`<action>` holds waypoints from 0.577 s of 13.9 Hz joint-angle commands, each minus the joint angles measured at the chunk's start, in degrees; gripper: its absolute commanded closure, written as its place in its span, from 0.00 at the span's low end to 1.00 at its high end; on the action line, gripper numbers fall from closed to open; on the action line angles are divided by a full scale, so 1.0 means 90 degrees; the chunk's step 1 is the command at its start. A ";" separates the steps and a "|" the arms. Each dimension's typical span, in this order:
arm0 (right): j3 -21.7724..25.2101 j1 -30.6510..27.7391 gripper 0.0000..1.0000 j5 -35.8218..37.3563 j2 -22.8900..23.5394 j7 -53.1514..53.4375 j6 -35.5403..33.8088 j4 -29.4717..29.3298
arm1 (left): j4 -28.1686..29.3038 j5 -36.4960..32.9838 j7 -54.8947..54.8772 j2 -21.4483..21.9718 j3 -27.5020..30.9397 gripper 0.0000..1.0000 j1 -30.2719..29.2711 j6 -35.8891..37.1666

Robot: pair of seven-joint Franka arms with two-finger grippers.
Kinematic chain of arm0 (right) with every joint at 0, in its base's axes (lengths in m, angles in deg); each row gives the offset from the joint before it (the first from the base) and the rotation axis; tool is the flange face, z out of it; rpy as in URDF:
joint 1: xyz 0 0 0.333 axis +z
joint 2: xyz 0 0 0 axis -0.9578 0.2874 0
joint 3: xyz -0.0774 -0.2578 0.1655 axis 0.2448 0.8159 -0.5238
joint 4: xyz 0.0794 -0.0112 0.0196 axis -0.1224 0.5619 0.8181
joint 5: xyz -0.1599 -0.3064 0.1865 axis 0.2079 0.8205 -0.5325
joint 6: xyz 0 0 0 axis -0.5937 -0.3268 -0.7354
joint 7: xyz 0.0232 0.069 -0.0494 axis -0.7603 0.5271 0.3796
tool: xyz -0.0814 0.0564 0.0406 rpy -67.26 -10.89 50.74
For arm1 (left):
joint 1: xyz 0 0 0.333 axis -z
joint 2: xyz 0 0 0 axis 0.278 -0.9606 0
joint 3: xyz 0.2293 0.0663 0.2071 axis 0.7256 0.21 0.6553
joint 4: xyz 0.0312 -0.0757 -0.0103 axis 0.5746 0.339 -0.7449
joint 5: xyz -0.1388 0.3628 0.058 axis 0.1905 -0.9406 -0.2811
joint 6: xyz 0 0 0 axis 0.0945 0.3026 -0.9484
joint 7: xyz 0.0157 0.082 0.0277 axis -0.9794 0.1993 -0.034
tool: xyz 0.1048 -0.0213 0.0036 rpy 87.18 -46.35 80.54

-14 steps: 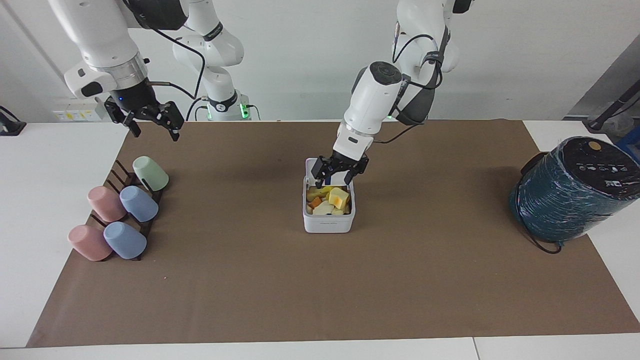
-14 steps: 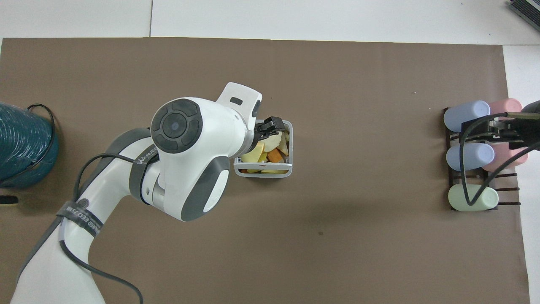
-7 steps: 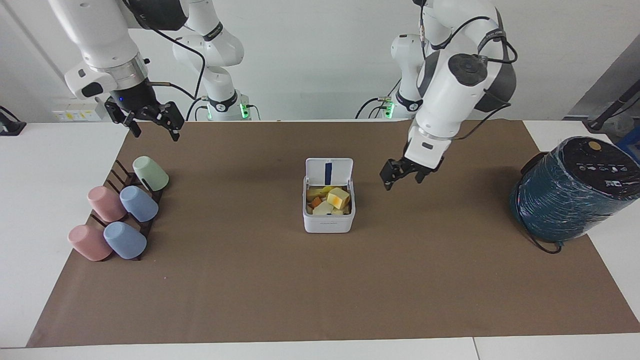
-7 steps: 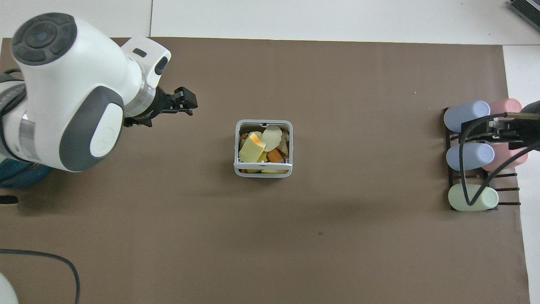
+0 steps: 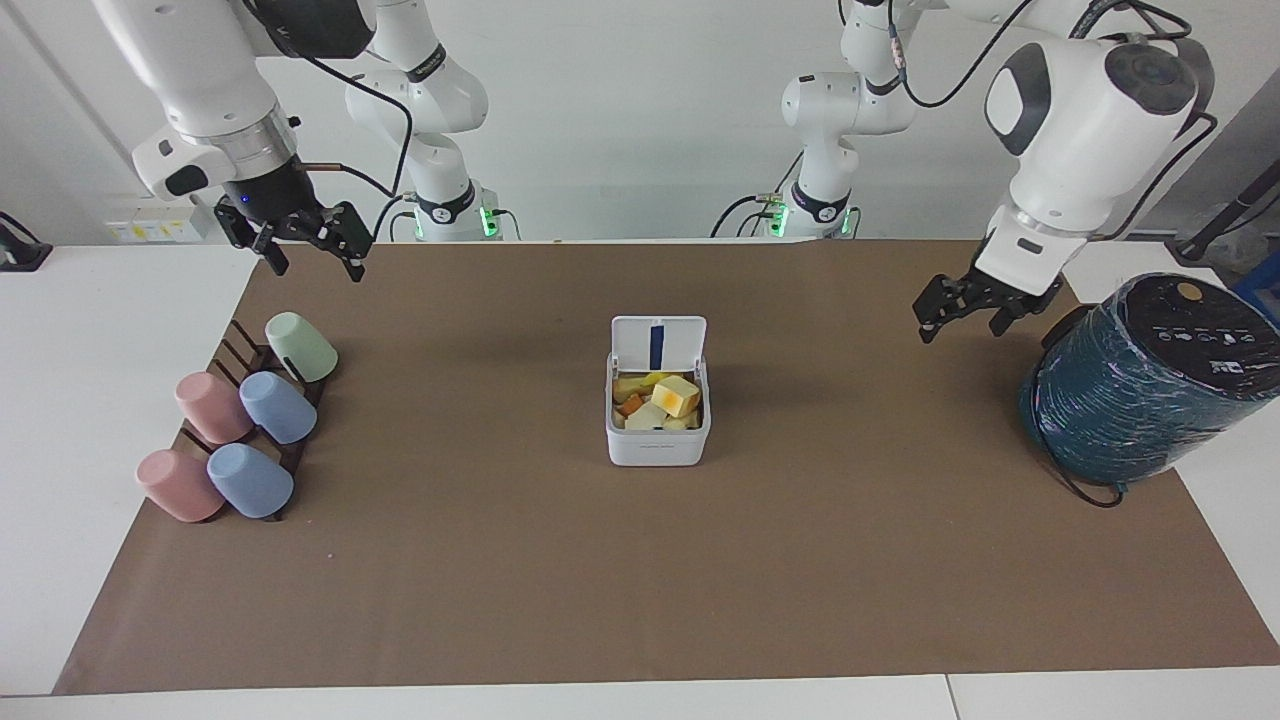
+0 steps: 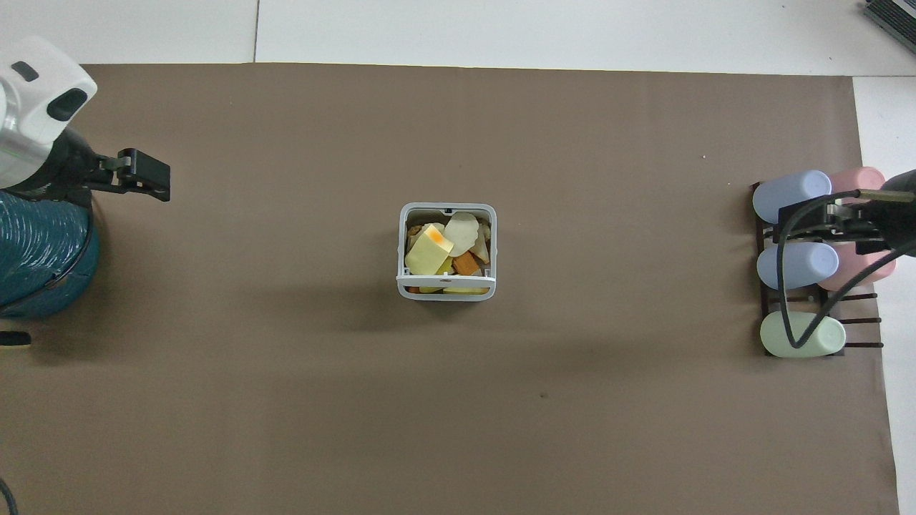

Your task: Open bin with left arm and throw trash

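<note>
Facing view: white counter (image 5: 100,330) under brown mat (image 5: 640,560), pale wall at the robots' end.
Bin (image 5: 658,440): mid-mat, lid up, trash (image 5: 676,396) inside.
Left pincer (image 5: 975,310): released, empty, raised beside teal cylinder (image 5: 1150,385).
Right pincer (image 5: 300,245): released, empty, above cup rack (image 5: 240,350).
Cut off: cylinder partly out of overhead view.

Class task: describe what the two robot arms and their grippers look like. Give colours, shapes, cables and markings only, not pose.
Both arms are glossy white, built of rounded segments with dark grey joint bands and round grey end caps. Loose black cables run along them, and green lights glow at their bases. The left gripper and the right gripper are small black two-finger units of angular links; the right one hangs below a silver ring and black wrist with a tiny blue light.
</note>
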 commanded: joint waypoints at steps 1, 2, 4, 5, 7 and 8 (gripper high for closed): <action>-0.0014 -0.0079 0.00 0.0111 -0.0171 -0.0267 0.0081 0.0241 | 0.0086 -0.0144 -0.0065 0.0297 -0.0078 0.00 -0.0009 0.0270; -0.0024 -0.0079 0.00 0.0121 -0.0171 -0.0269 0.0100 0.0241 | 0.0105 -0.0144 -0.0026 0.0356 -0.0078 0.00 -0.0009 0.0271; -0.0024 -0.0079 0.00 0.0112 -0.0171 -0.0278 0.0120 0.0241 | 0.0105 -0.0144 -0.0007 0.0434 -0.0078 0.00 -0.0009 0.0261; -0.0014 -0.0089 0.00 0.0112 -0.0171 -0.0288 0.0091 0.0241 | 0.0105 -0.0134 -0.0016 0.0454 -0.0078 0.00 -0.0009 0.0261; -0.0024 -0.0089 0.00 0.0112 -0.0171 -0.0288 0.0081 0.0241 | 0.0105 -0.0124 -0.0026 0.0473 -0.0078 0.00 -0.0009 0.0271; -0.0014 -0.0099 0.00 0.0112 -0.0161 -0.0288 0.0042 0.0222 | 0.0105 -0.0124 -0.0045 0.0502 -0.0078 0.00 0.0001 0.0271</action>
